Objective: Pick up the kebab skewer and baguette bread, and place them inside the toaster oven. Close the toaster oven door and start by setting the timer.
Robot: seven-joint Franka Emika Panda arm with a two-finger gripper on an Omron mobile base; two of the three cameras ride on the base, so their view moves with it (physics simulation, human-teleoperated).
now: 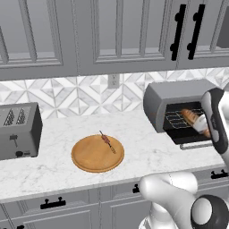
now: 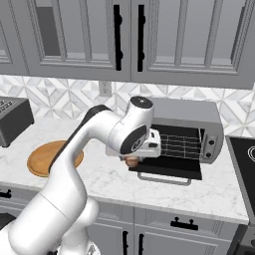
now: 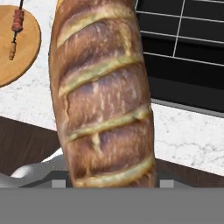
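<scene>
Claw [image 2: 133,158] gripping bread [image 3: 103,94] at the oven [image 1: 172,96] mouth (door [image 2: 167,169] down); skewer [image 1: 107,141] on board [image 1: 91,156], counter [image 1: 53,163].

The arm [image 2: 89,144] reaches forward, wrist bent, fingers partly apart.

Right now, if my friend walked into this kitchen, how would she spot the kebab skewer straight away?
Start at the marble counter under the grey cabinets, between the slot toaster on the left and the open toaster oven on the right. A round wooden board lies there, and the kebab skewer rests near its back edge. It is a thin stick with small reddish-brown meat chunks, far slimmer than the golden bread.
</scene>
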